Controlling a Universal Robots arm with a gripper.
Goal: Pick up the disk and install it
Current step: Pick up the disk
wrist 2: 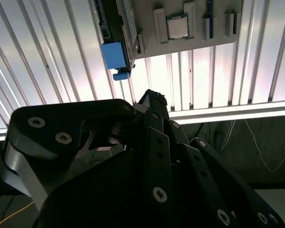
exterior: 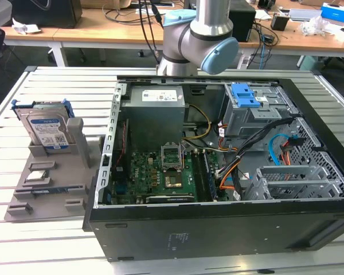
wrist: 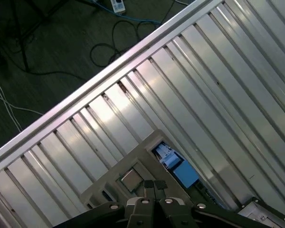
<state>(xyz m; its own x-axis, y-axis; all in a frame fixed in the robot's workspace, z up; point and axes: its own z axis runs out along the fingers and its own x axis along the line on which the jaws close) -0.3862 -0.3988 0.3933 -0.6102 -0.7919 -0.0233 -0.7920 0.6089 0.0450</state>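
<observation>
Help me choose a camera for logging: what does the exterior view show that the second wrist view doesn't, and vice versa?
Exterior view's own: the open computer case with its motherboard, and the arm. Second wrist view's own: the end effector close up, and dark floor with cables past the table's edge. Shared: the disk standing in the grey holder, the small square chip, the slatted table.

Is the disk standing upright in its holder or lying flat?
Upright: the disk stands on edge in the grey holder, outside the computer case.
</observation>
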